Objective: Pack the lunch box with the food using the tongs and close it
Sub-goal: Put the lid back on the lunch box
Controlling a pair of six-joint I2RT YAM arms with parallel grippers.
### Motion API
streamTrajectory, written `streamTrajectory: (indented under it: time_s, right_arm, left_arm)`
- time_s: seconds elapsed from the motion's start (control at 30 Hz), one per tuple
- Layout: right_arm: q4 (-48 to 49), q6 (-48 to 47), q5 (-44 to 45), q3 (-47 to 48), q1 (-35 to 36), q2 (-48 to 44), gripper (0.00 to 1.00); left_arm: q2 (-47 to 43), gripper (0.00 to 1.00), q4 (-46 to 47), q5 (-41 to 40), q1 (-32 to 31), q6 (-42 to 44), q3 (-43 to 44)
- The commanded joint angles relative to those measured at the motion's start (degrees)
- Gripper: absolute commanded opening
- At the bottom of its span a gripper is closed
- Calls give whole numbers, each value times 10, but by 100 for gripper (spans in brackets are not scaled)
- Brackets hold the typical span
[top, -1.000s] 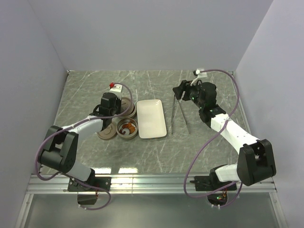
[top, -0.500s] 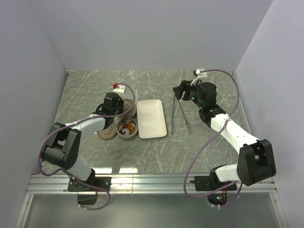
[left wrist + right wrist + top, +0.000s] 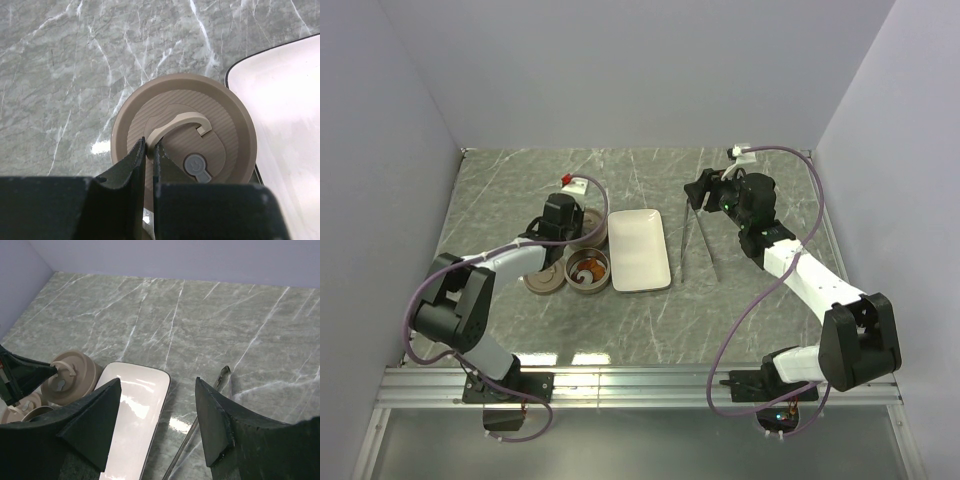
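The tray runs off the right edge of the left wrist view, and the lid has its near rim hidden behind the fingers of the left gripper. Overhead, the food is too small to tell apart

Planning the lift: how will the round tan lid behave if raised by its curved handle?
The round tan ribbed lid looks rigid, probably light. The left gripper pinches the thin handle near one end, so it may tilt. Flat, so unlikely to roll.
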Motion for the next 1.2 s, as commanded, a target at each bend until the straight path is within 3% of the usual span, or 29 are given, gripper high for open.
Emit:
streamTrajectory:
  time_s: [0.0,0.37,0.43,0.47,0.6,0.97,1.17]
  right_arm:
    - [14,0,5,-6,-2,-19,68]
    - [11,-1,2,-4,-2,-17,68]
    - [11,-1,2,-4,-2,-16,68]
    - [10,-1,2,-3,-2,-15,68]
    - [9,-2,3,-2,-2,-13,68]
    - [8,-3,5,-2,-2,-13,68]
    - [10,-4,3,-4,-3,-14,68]
  left_arm:
    - [11,0,8,10,-5,-2,24]
    - [-1,1,-3,9,-7,-15,16]
    - [-10,8,3,5,-7,-16,12]
    - [-13,19,4,4,-7,-15,9]
    - [-32,41,22,3,-9,-10,-5]
    - [-101,50,60,-36,-26,-15,-49]
    - [-190,52,29,-159,-52,-73,-95]
